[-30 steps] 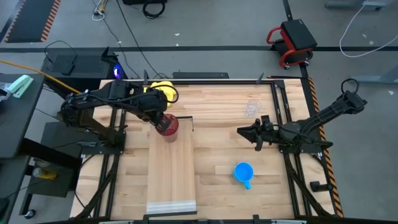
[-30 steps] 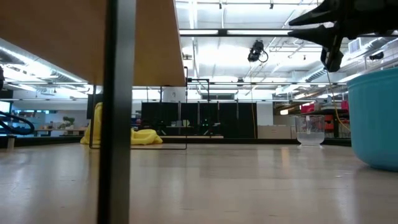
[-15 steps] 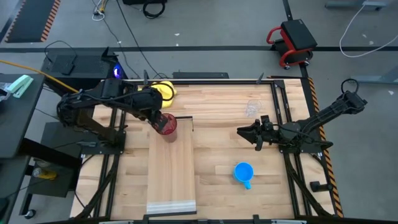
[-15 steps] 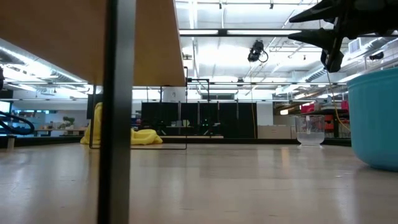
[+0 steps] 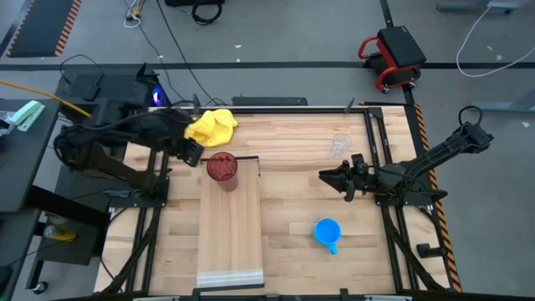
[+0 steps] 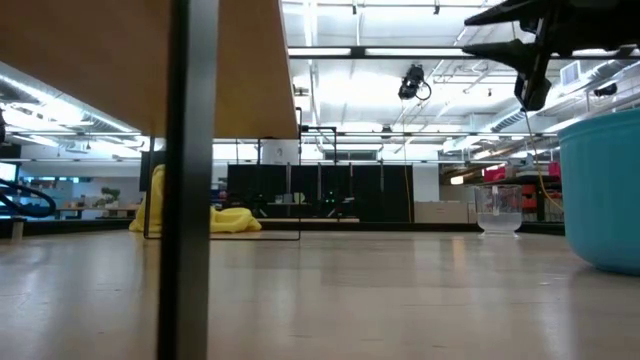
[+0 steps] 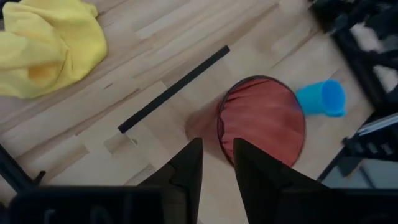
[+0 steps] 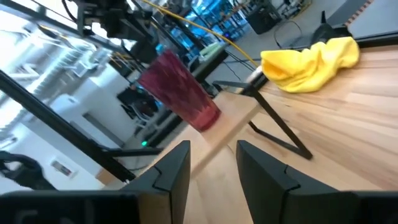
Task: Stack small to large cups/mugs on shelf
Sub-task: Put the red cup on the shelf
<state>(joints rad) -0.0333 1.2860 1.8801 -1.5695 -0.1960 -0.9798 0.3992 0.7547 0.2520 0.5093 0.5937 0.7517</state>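
The tall dark red ribbed tumbler (image 5: 222,166) is standing upright at the far end of the long pale wooden shelf (image 5: 230,242), beside the yellow cloth (image 5: 211,127). It is likely light rigid plastic; the ribs should aid grip, so grasp across the rim or upper wall. The left gripper (image 7: 216,163) is hovering near it, fingers narrowly parted and empty. The right gripper (image 5: 326,177) is waiting, slightly parted, well apart.

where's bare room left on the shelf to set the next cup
The shelf is bare from the red tumbler at its far end down to the raised lip at the near end. The crowded part is the far end, where the left gripper hangs beside the tumbler.
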